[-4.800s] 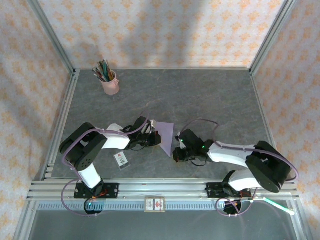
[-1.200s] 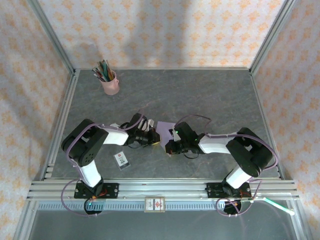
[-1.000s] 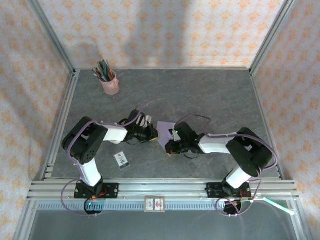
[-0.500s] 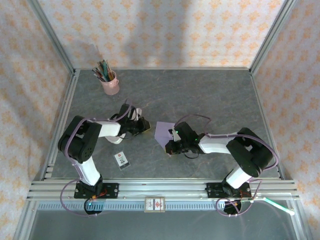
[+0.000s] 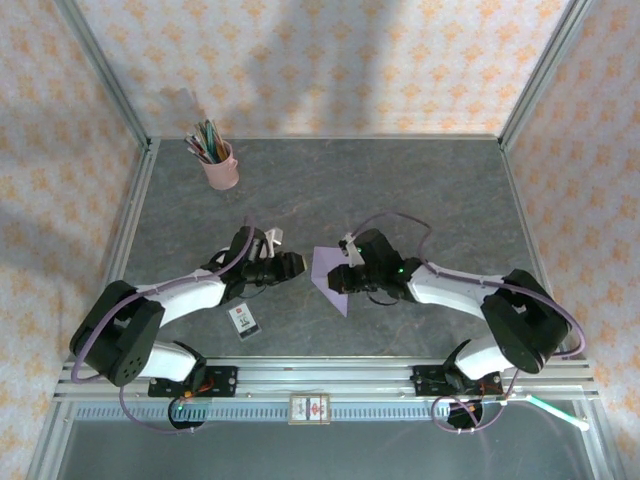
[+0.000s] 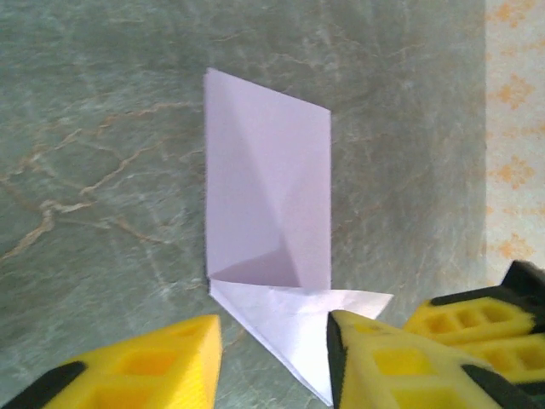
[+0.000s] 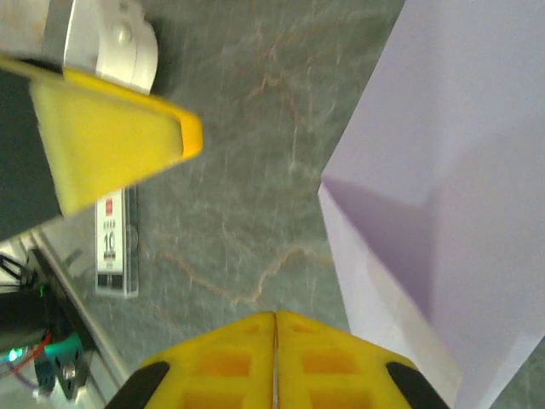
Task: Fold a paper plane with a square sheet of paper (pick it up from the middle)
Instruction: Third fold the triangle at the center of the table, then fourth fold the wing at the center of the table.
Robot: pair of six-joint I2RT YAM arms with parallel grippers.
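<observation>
Folding looks partway done. The lavender sheet (image 5: 328, 270) lies on the surface (image 5: 400, 190) between both arms, w/ diagonal creases and one triangular flap turned out, but it's no slim dart yet. Left end effector (image 6: 272, 328) is spread at the flap end, gripping nothing. Right end effector (image 7: 274, 328) is pressed together by the sheet's edge, w/ nothing visibly pinched. Est. remaining: nose folds, centre crease, wings.

Left gripper (image 6: 274, 331): jaws apart, arm stretched low.
Right gripper (image 7: 274, 322): jaws pressed together, just across from the left gripper's tips.
</observation>
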